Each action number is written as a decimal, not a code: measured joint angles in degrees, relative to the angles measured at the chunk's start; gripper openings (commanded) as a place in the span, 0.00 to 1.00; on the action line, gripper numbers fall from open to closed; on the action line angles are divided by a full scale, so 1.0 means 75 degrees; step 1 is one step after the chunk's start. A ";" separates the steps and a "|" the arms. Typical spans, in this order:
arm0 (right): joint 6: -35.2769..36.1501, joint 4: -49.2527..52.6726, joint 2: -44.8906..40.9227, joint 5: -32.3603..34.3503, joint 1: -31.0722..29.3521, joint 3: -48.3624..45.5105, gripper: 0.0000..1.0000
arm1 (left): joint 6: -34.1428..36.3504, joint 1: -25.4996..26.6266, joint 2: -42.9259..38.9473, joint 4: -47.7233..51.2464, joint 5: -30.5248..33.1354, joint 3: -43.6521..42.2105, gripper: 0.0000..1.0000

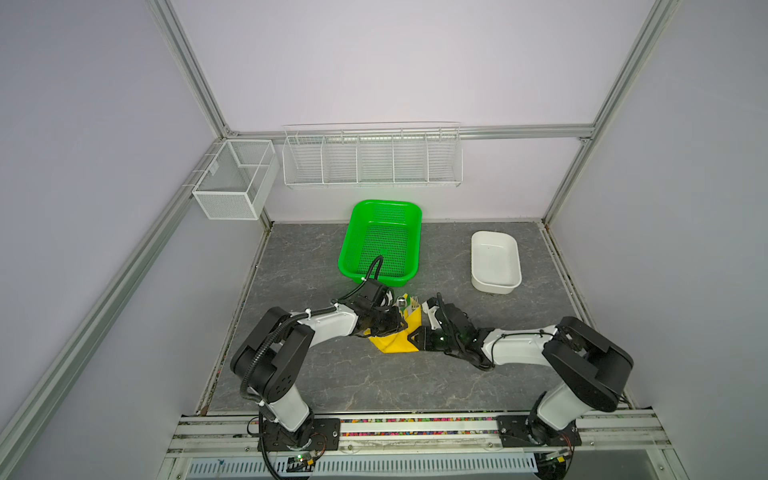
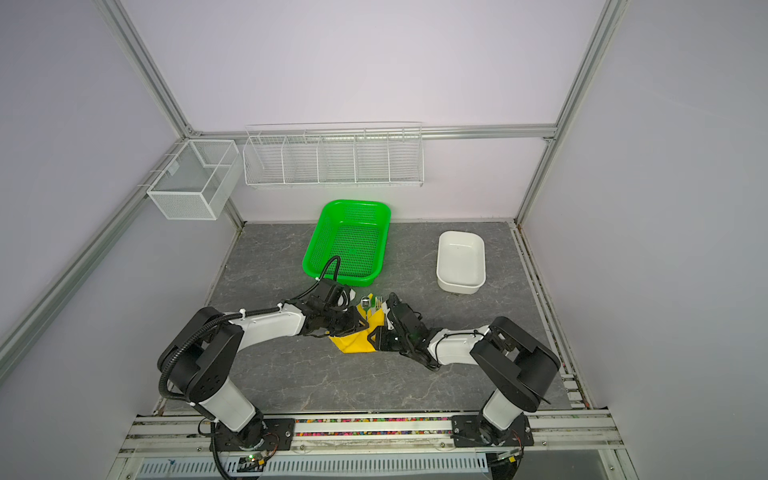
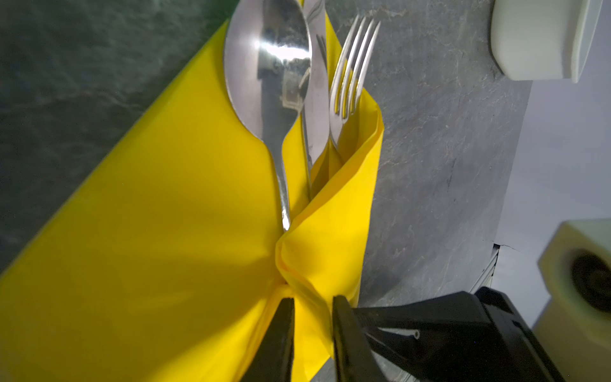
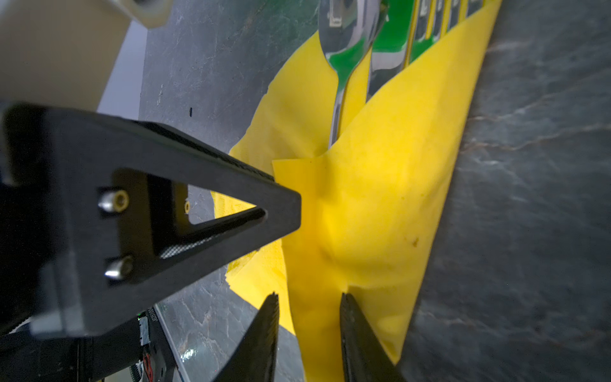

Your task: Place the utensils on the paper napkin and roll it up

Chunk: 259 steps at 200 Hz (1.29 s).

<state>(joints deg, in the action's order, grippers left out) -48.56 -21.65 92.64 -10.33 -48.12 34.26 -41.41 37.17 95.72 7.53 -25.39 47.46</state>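
Veined grey tabletop [image 1: 332,374] bears creased yellow paper napkin [image 3: 148,231] wrapping polished utensils [image 3: 267,66].

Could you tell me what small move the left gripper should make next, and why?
Probably pinch the fold and roll it over the utensils: the left gripper has its fingers still part open at the paper napkin, while the utensils' heads lie uncovered.

No legible text, no labels or numbers — nothing readable
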 measured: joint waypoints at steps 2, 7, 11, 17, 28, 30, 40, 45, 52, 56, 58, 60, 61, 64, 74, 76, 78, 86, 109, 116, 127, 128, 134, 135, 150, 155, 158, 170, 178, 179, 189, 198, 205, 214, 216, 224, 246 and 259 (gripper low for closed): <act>-0.0003 0.0000 0.0000 0.0000 -0.0003 0.0000 0.34 | 0.0000 0.0000 0.0000 0.0000 0.0000 0.0000 0.22; 0.0000 0.0003 0.0000 -0.0003 0.0000 0.0000 0.35 | 0.0000 0.0000 0.0000 0.0009 0.0003 0.0000 0.24; 0.0000 0.0000 0.0000 -0.0003 -0.0003 0.0000 0.35 | 0.0003 0.0000 0.0000 0.0009 0.0003 0.0000 0.27; 0.0000 0.0000 0.0000 0.0000 -0.0003 0.0000 0.34 | 0.0029 0.0000 0.0000 0.0006 0.0006 0.0000 0.30; 0.0012 0.0000 0.0000 0.0000 0.0000 0.0000 0.35 | -0.0015 0.0000 0.0000 0.0015 0.0009 0.0003 0.35; 0.0012 0.0000 0.0000 0.0000 0.0000 0.0000 0.35 | 0.0015 0.0000 0.0000 0.0017 0.0000 0.0003 0.36; 0.0015 0.0000 0.0000 -0.0003 -0.0003 0.0000 0.35 | -0.0017 0.0000 0.0000 0.0020 0.0003 0.0003 0.37; 0.0015 0.0003 0.0000 -0.0003 -0.0003 0.0000 0.35 | 0.0006 0.0000 0.0000 0.0017 0.0000 0.0003 0.37; 0.0015 0.0000 0.0000 -0.0003 -0.0003 0.0000 0.35 | 0.0003 0.0000 0.0003 0.0015 0.0000 0.0006 0.38; 0.0017 0.0000 0.0000 -0.0003 0.0000 0.0000 0.35 | 0.0003 0.0000 0.0003 0.0012 0.0003 0.0006 0.38; 0.0017 0.0000 0.0000 -0.0003 0.0000 0.0000 0.35 | 0.0006 0.0000 0.0006 0.0012 0.0003 0.0006 0.38; 0.0017 0.0000 0.0000 -0.0003 0.0000 0.0000 0.35 | -0.0003 0.0000 0.0009 0.0012 0.0003 0.0006 0.39; 0.0017 0.0000 0.0000 -0.0003 -0.0003 0.0000 0.35 | -0.0003 0.0000 0.0009 0.0012 0.0003 0.0006 0.39; 0.0017 0.0003 0.0000 -0.0003 0.0000 0.0000 0.35 | 0.0006 0.0000 0.0012 0.0012 0.0003 0.0006 0.39; 0.0017 0.0003 0.0000 -0.0003 -0.0003 0.0000 0.35 | 0.0000 0.0000 0.0020 0.0015 0.0003 0.0006 0.40; 0.0017 0.0003 0.0000 -0.0003 -0.0003 0.0000 0.35 | 0.0003 0.0000 0.0023 0.0012 0.0003 0.0006 0.40; 0.0017 0.0000 0.0000 -0.0003 0.0000 0.0000 0.35 | 0.0003 0.0000 0.0026 0.0012 0.0003 0.0006 0.40; 0.0015 0.0003 0.0000 -0.0003 0.0000 0.0000 0.35 | 0.0003 0.0000 0.0041 0.0020 0.0000 0.0020 0.39; 0.0017 0.0009 0.0000 -0.0003 -0.0003 0.0000 0.35 | 0.0000 0.0000 0.0119 0.0012 0.0000 0.0096 0.33; 0.0017 0.0020 0.0000 -0.0003 -0.0003 0.0000 0.35 | -0.0015 0.0000 0.0134 0.0015 0.0006 0.0105 0.31; 0.0017 0.0026 0.0000 -0.0003 -0.0003 0.0000 0.35 | 0.0006 0.0000 0.0131 0.0044 0.0026 0.0105 0.26; 0.0017 0.0029 0.0000 -0.0003 -0.0003 0.0003 0.35 | -0.0003 0.0000 0.0128 0.0044 0.0035 0.0105 0.26; 0.0017 0.0029 0.0000 0.0000 -0.0003 0.0000 0.35 | 0.0006 0.0000 0.0125 0.0055 0.0064 0.0105 0.23; 0.0017 0.0029 0.0000 -0.0003 0.0000 0.0000 0.35 | -0.0009 0.0000 0.0125 0.0064 0.0067 0.0105 0.22; 0.0020 0.0038 -0.0006 0.0000 -0.0003 0.0000 0.35 | -0.0026 0.0000 0.0087 0.0096 0.0166 0.0105 0.17; 0.0020 0.0041 -0.0009 0.0000 -0.0003 0.0003 0.36 | 0.0006 0.0000 0.0070 0.0096 0.0207 0.0105 0.16; 0.0020 0.0050 -0.0012 0.0000 -0.0003 0.0003 0.36 | -0.0020 0.0000 0.0055 0.0108 0.0221 0.0105 0.15; 0.0035 0.0082 -0.0023 0.0000 -0.0003 0.0006 0.36 | -0.0017 -0.0006 -0.0017 0.0125 0.0277 0.0105 0.11; 0.0052 0.0117 -0.0038 0.0000 0.0000 0.0012 0.36 | -0.0032 -0.0006 -0.0058 0.0125 0.0315 0.0105 0.07; 0.0052 0.0119 -0.0038 0.0000 -0.0003 0.0012 0.36 | -0.0009 -0.0006 -0.0067 0.0122 0.0326 0.0105 0.06; 0.0070 0.0166 -0.0067 0.0003 0.0000 0.0017 0.37 | 0.0000 -0.0006 -0.0122 0.0114 0.0353 0.0102 0.02; 0.0076 0.0207 -0.0114 0.0003 0.0000 0.0020 0.37 | -0.0012 -0.0006 -0.0169 0.0119 0.0376 0.0099 0.00; 0.0076 0.0256 -0.0160 0.0006 0.0000 0.0017 0.37 | 0.0000 -0.0006 -0.0195 0.0117 0.0391 0.0099 0.00; 0.0076 0.0323 -0.0221 0.0026 0.0000 0.0020 0.38 | 0.0006 -0.0006 -0.0224 0.0114 0.0393 0.0096 0.00; 0.0076 0.0344 -0.0236 0.0026 0.0000 0.0023 0.38 | 0.0006 -0.0006 -0.0230 0.0117 0.0393 0.0096 0.00; 0.0079 0.0417 -0.0291 0.0038 0.0000 0.0026 0.38 | 0.0006 -0.0009 -0.0248 0.0114 0.0402 0.0085 0.00; 0.0079 0.0568 -0.0414 0.0090 0.0000 0.0032 0.39 | 0.0006 -0.0026 -0.0309 0.0087 0.0411 -0.0009 0.00; 0.0079 0.0656 -0.0490 0.0125 0.0000 0.0032 0.39 | 0.0009 -0.0050 -0.0344 0.0090 0.0417 -0.0085 0.00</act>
<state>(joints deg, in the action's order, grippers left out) -47.97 -16.73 88.97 -9.39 -48.12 34.50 -41.34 36.80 93.14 8.21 -22.26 46.83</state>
